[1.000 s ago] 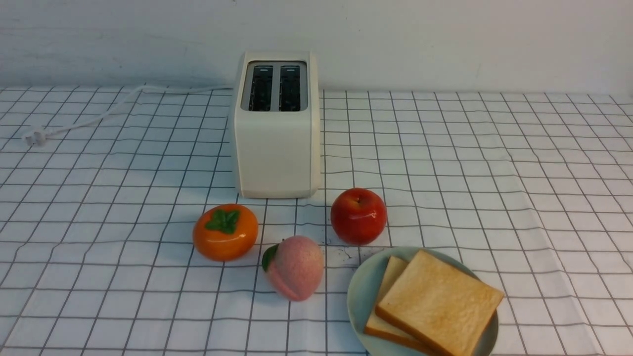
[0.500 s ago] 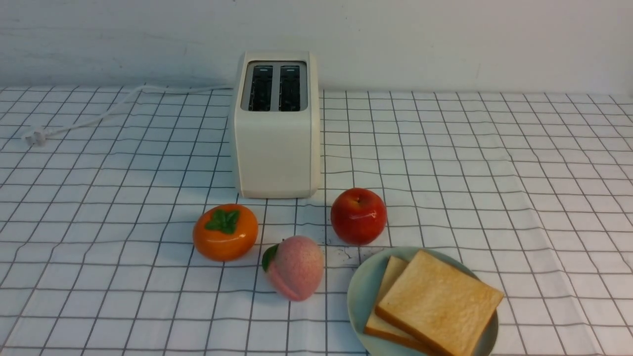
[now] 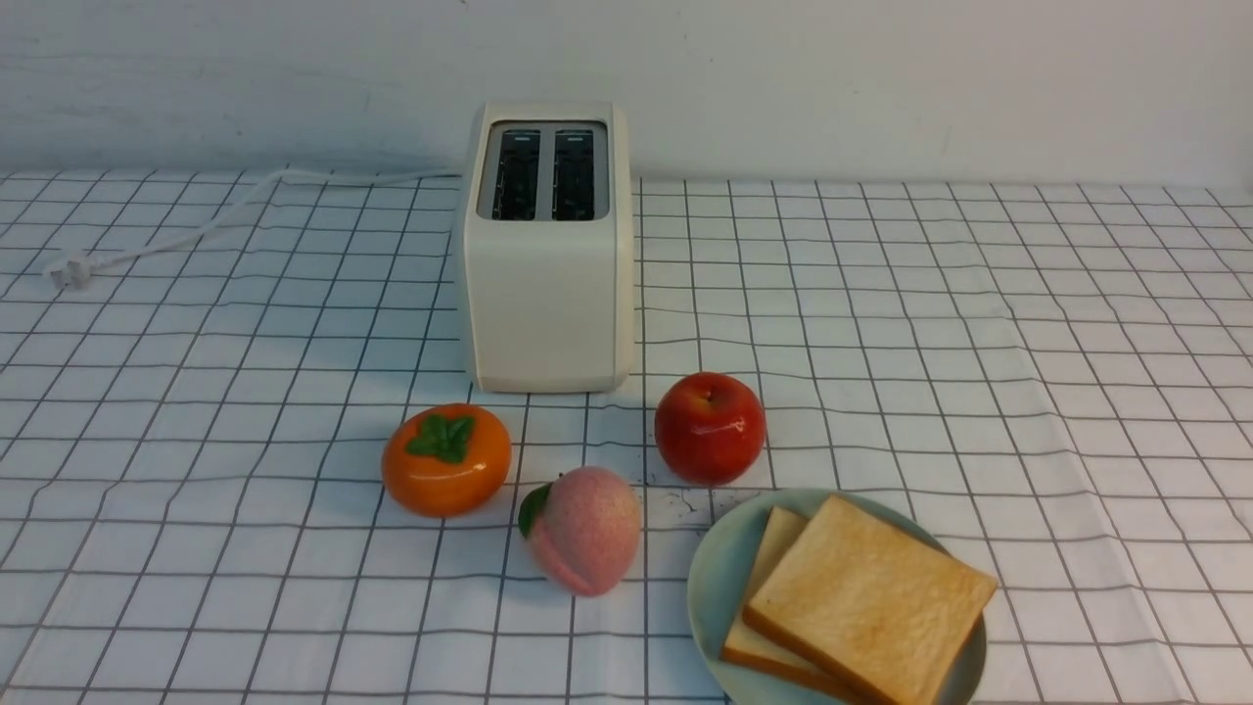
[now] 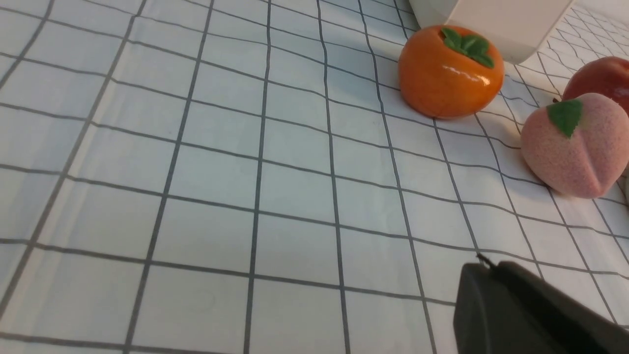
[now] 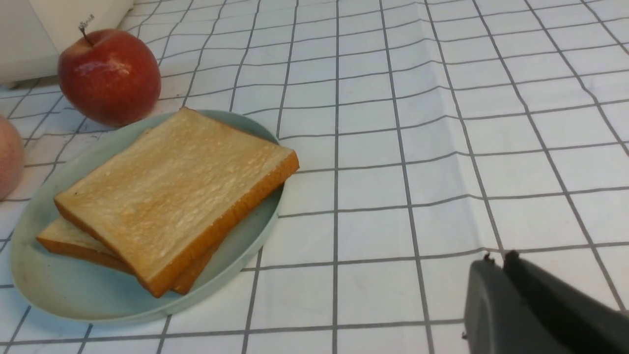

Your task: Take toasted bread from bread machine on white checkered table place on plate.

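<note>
Two slices of toasted bread [image 3: 866, 599] lie stacked on the mint-green plate [image 3: 715, 578] at the front right of the white checkered table [image 3: 979, 323]; they also show in the right wrist view [image 5: 172, 191] on the plate [image 5: 44, 285]. The cream bread machine [image 3: 546, 284] stands at the back centre with both dark slots empty. My left gripper [image 4: 486, 265] is shut and empty over bare cloth, away from the fruit. My right gripper [image 5: 497, 258] is shut and empty over bare cloth beside the plate. Neither arm shows in the front view.
An orange persimmon [image 3: 446, 458], a pink peach [image 3: 583, 530] and a red apple [image 3: 710, 427] sit between the bread machine and the plate. The white power cord [image 3: 196, 230] trails across the back left to its plug [image 3: 67, 269]. A white wall stands behind the table.
</note>
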Robot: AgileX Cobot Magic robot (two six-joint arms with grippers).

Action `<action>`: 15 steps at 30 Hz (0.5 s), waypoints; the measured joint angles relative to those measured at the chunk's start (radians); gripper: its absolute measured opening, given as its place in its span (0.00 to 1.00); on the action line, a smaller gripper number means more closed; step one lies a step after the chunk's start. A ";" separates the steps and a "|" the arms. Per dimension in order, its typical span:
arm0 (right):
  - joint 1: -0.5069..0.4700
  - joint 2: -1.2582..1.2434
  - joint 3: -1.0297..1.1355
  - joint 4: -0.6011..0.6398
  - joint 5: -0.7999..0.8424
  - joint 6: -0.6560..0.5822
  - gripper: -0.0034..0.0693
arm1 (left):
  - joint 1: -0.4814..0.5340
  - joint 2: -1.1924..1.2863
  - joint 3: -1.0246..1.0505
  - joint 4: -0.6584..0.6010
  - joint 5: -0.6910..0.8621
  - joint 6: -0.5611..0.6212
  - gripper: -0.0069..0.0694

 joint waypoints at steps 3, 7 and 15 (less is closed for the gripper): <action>0.000 0.000 0.000 0.000 0.000 0.000 0.09 | 0.000 0.000 0.000 0.000 0.000 0.000 0.08; 0.000 0.000 0.000 0.000 0.000 0.000 0.10 | 0.000 0.000 0.000 0.000 0.000 0.000 0.09; 0.000 0.000 0.000 0.000 0.000 0.000 0.11 | 0.000 0.000 0.000 0.000 0.000 0.000 0.10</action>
